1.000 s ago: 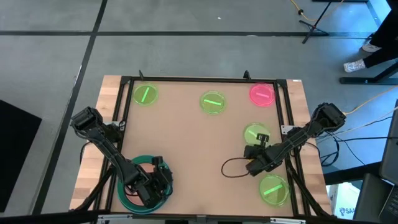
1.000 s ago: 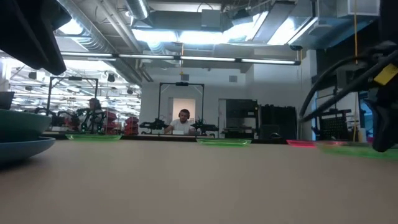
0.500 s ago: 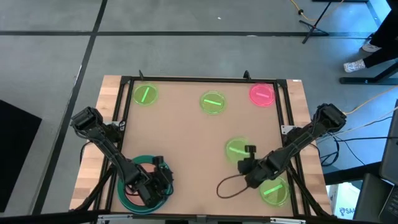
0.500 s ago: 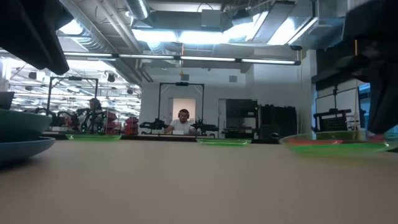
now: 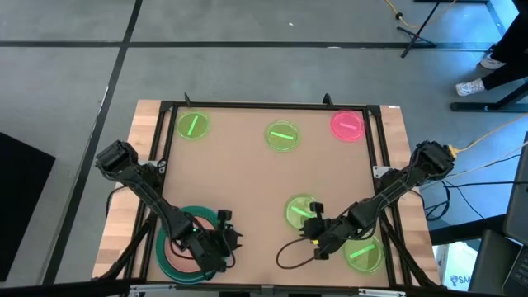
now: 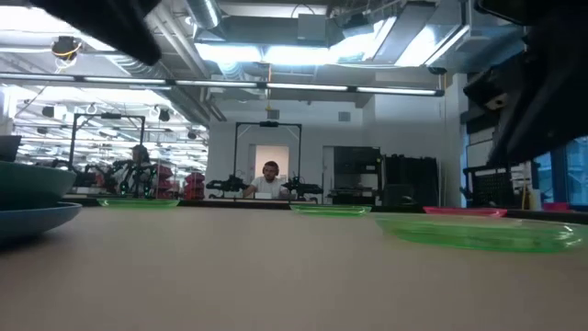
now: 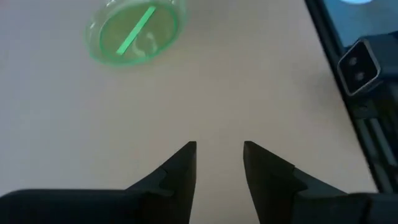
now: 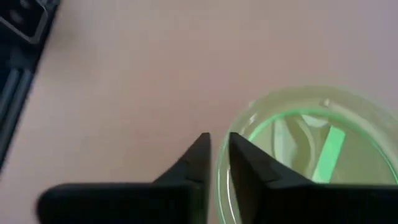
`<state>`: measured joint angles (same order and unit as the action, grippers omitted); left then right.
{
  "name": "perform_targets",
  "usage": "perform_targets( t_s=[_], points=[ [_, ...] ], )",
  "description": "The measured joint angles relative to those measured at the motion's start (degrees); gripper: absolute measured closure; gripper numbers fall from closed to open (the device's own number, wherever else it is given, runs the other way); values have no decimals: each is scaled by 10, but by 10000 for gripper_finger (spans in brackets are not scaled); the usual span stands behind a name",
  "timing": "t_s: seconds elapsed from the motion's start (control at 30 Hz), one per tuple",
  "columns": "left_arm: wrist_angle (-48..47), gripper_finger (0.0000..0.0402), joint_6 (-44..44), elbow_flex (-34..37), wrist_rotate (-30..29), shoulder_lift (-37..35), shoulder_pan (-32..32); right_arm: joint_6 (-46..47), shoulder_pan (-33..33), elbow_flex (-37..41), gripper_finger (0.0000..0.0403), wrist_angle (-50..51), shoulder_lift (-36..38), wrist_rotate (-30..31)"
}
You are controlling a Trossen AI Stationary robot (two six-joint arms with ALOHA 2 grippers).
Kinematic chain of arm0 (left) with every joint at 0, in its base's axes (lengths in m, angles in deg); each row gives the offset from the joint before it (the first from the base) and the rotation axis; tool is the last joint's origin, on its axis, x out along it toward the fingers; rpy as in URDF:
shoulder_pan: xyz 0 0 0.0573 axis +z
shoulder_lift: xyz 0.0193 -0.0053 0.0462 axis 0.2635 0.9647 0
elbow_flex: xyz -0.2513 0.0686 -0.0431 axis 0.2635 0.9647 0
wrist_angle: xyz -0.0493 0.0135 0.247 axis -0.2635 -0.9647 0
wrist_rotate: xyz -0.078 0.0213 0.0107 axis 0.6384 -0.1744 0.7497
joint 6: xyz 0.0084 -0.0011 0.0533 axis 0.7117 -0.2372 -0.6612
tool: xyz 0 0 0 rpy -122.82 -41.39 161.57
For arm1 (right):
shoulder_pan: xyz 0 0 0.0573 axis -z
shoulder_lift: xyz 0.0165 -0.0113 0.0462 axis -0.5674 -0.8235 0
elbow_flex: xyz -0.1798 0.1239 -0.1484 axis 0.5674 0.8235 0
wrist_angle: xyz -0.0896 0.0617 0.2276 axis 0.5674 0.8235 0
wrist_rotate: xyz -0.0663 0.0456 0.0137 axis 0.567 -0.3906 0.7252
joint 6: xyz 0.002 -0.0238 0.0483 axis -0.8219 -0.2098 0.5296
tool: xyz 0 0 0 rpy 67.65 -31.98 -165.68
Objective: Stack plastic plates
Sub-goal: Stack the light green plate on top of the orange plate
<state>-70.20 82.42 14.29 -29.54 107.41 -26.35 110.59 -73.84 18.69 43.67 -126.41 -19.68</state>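
Observation:
My right gripper [image 5: 312,227] [image 8: 217,144] is opening just above a small translucent neon-green plate [image 5: 301,210] [image 6: 478,233] right of the table's middle. My left gripper [image 5: 224,242] [image 7: 219,149] is open over bare table, just right of the stack at the near left corner: the salmon-pink plate [image 5: 183,252] lies in the large green plate [image 5: 169,227] [image 6: 28,179], which sits on the blue plate [image 6: 32,219]. Two more neon-green plates [image 5: 193,125] [image 5: 282,135] and the hot-pink plate [image 5: 347,124] lie flat along the far edge. Another neon-green plate [image 5: 363,252] lies near the right corner. My right gripper is empty above the small neon-green plate's rim [image 8: 241,121], one finger outside the plate and one over its inside. The fingers come from the table's near right side. The plate lies about level on the table.
A black frame [image 5: 272,106] runs around the tabletop. My right arm's cable [image 5: 289,256] loops on the table near the released plate. A small neon-green plate [image 7: 135,31] shows ahead of my left gripper. Bare table lies in the middle [image 5: 247,181]. A person [image 6: 271,184] sits far behind the table.
My right gripper has carried the small neon-green plate from the right side toward the table's left and near edge. My left gripper has moved slightly right, and more of the salmon-pink plate inside the green one now shows.

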Motion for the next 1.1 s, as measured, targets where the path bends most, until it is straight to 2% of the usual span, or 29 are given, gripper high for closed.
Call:
perform_targets(
  t_s=[0.17,0.33,0.4,0.53,0.7,1.1],
  points=[
    [44,248,-73,0,17,4,41,-14,-1,-11,267,-1,0,-1],
    [129,234,-153,0,40,34,92,-17,-14,-20,228,-18,0,18],
    [169,234,-174,0,47,56,114,-29,-29,-21,223,-34,0,54],
    [231,234,-249,0,110,105,150,-58,-60,-21,221,-53,0,135],
    [300,236,-321,-10,136,158,183,-78,-93,-21,221,-81,0,202],
    [289,237,-400,-125,148,275,216,-89,-106,-21,221,-91,0,229]
  ],
)
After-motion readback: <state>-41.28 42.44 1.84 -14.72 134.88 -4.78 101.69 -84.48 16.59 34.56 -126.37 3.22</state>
